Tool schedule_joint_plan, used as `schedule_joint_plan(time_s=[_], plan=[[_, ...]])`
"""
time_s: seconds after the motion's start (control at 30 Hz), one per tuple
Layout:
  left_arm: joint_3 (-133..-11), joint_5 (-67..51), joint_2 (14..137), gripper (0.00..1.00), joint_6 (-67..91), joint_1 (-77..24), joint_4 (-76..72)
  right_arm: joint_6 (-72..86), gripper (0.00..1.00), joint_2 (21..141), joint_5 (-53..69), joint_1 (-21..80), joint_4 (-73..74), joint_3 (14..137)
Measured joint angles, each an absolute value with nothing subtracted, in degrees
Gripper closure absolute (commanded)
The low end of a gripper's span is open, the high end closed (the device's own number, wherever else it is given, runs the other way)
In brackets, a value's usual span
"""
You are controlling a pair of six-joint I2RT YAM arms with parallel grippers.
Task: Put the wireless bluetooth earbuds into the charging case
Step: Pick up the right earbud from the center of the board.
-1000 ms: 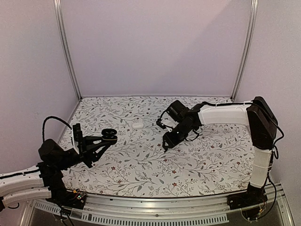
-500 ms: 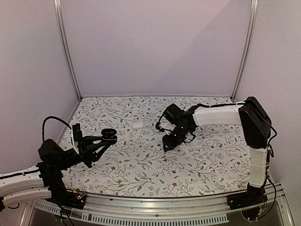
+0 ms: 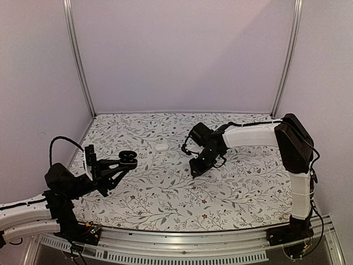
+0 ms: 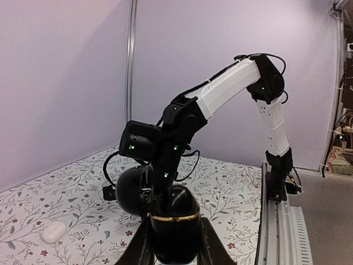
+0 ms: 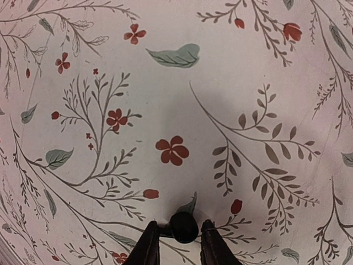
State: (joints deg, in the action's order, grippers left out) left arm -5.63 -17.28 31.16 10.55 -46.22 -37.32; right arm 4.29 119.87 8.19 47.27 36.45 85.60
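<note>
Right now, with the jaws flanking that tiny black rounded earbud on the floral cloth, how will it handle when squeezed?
The tiny black rounded earbud looks smooth and domed, so it may squirt out or roll if the jaws close off-centre. It is small beside them, so probably light and easily nudged across the flat floral tablecloth. It looks rigid.

Right arm only: the white-and-black elbow joint (image 3: 292, 144) pulls in leftward, off the right wall, and the upper link stands steeper. The black wrist block (image 3: 199, 134) slides left with it. The right gripper (image 3: 193, 173) creeps slightly left and lower over the floral-print tablecloth (image 3: 165, 204) (small shift, tip barely travels).
</note>
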Motion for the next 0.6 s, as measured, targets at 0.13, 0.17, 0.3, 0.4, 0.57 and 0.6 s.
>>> schedule_joint_plan(time_s=[0.13,0.17,0.3,0.4,0.57,0.6], plan=[[-5.63,-17.28,31.16,1.0,10.52,-46.22,-37.32,4.27,0.78,120.36,7.94,47.27,36.45,86.11],[-5.63,-17.28,31.16,1.0,10.52,-46.22,-37.32,4.21,0.78,120.51,7.77,47.29,36.51,86.19],[-5.63,-17.28,31.16,1.0,10.28,-46.22,-37.32,4.03,0.79,121.03,6.81,47.51,37.12,86.3],[-5.63,-17.28,31.18,1.0,10.11,-46.22,-37.32,3.92,0.79,121.05,6.11,47.86,37.19,86.32],[-5.63,-17.28,31.18,1.0,10.02,-46.22,-37.32,3.77,0.77,121.16,5.56,48.56,37.6,86.63],[-5.63,-17.28,31.18,1.0,9.93,-46.22,-37.32,3.73,0.8,121.16,5.41,48.73,37.67,86.65]])
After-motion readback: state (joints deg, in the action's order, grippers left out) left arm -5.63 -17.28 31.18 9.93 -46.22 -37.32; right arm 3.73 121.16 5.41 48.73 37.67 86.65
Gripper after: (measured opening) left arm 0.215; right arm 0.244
